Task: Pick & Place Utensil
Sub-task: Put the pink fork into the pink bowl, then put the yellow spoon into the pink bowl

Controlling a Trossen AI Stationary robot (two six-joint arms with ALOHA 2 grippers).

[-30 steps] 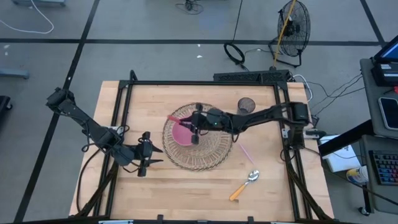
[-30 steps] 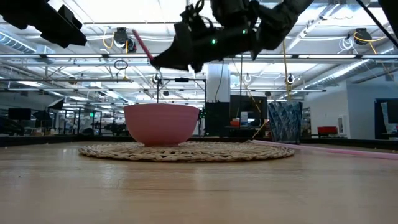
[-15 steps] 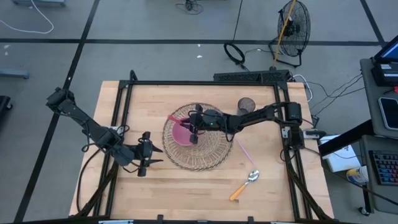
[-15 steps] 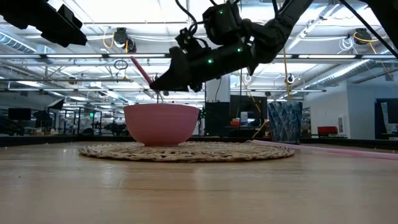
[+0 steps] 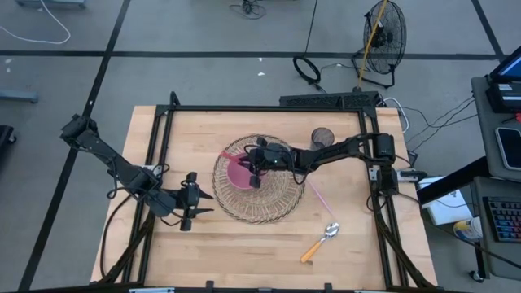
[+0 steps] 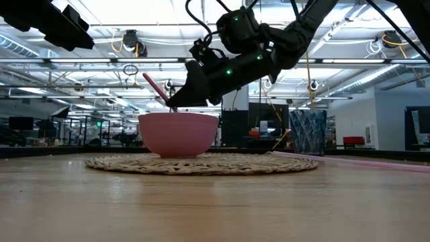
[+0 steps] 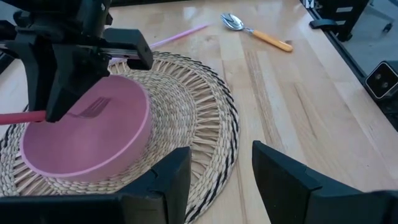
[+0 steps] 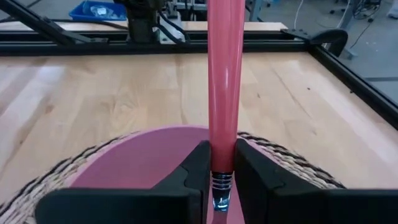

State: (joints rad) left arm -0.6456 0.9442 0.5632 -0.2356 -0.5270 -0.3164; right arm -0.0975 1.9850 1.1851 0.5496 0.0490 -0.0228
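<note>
Nearest you, your left pincer (image 5: 189, 210) waits well above the tabletop (image 5: 244, 244) beside the woven placemat (image 5: 269, 203), fingers parted and holding nothing. Farther in, your right arm stretches across the mat, its right pincer (image 5: 255, 167) tipped down over the pink bowl (image 6: 178, 133) and clenched on the pink-handled fork (image 8: 224, 81), tines dipping inside the bowl. Beyond the mat stands a dark cup (image 5: 322, 137).
</note>
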